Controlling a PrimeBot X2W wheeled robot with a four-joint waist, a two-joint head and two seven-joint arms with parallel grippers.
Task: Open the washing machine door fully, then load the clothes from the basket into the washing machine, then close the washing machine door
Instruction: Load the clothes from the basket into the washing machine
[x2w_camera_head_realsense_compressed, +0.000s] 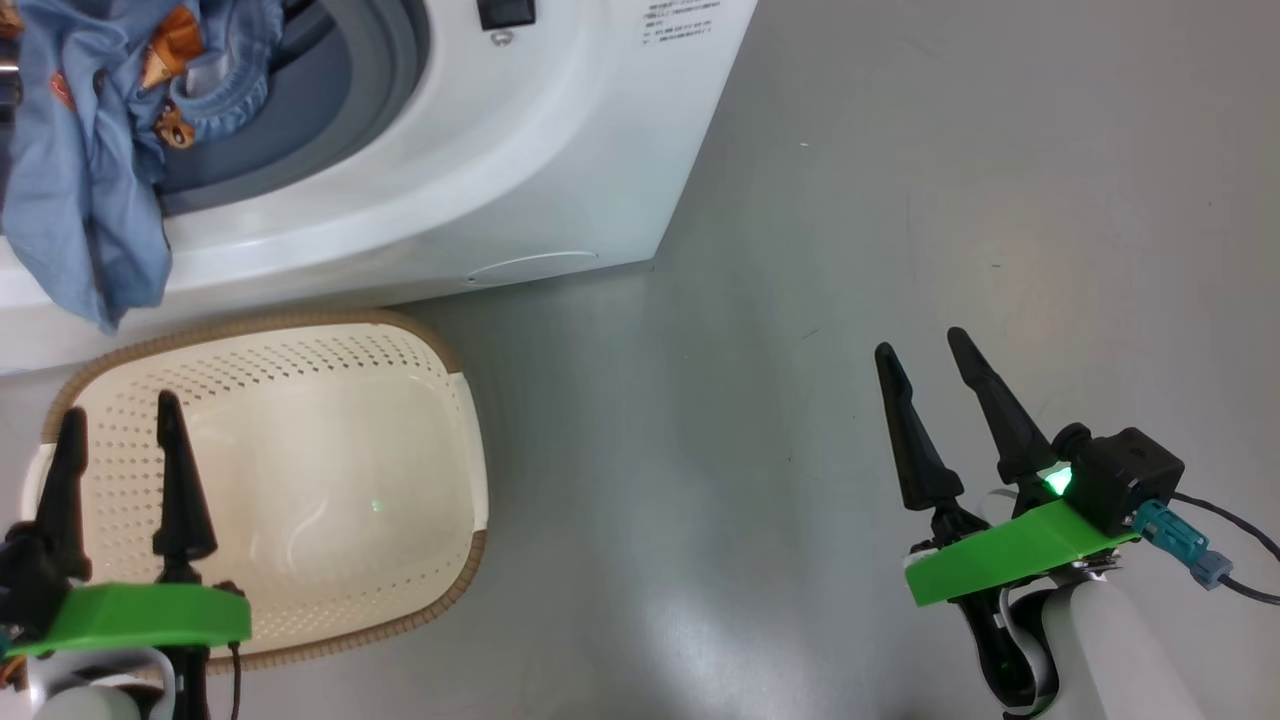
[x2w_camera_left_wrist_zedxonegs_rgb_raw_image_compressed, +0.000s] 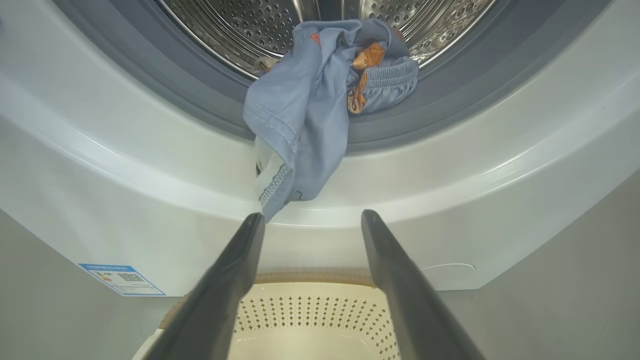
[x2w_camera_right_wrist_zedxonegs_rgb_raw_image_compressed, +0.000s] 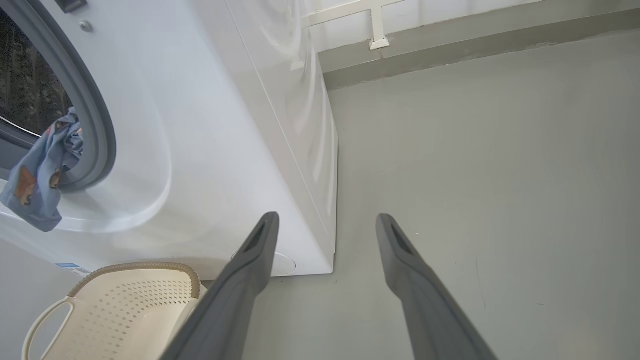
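The washing machine (x2w_camera_head_realsense_compressed: 560, 150) is cut off by the top and left edges of the head view, and most of its opening is lost there. The printed text (x2w_camera_head_realsense_compressed: 680, 22) on its front is too small to be read, as is the blue label (x2w_camera_left_wrist_zedxonegs_rgb_raw_image_compressed: 122, 280) at its lower corner. How far the clothes (x2w_camera_left_wrist_zedxonegs_rgb_raw_image_compressed: 310, 100) reach into its drum (x2w_camera_left_wrist_zedxonegs_rgb_raw_image_compressed: 225, 25) is hidden by their own folds. The basket (x2w_camera_right_wrist_zedxonegs_rgb_raw_image_compressed: 145, 265) before it is cut by the bottom edge of the right wrist view.

One washing machine (x2w_camera_head_realsense_compressed: 560, 150), one basket (x2w_camera_head_realsense_compressed: 250, 326), one clothes bundle (x2w_camera_head_realsense_compressed: 80, 170), two claws (x2w_camera_head_realsense_compressed: 120, 404) (x2w_camera_head_realsense_compressed: 920, 339)
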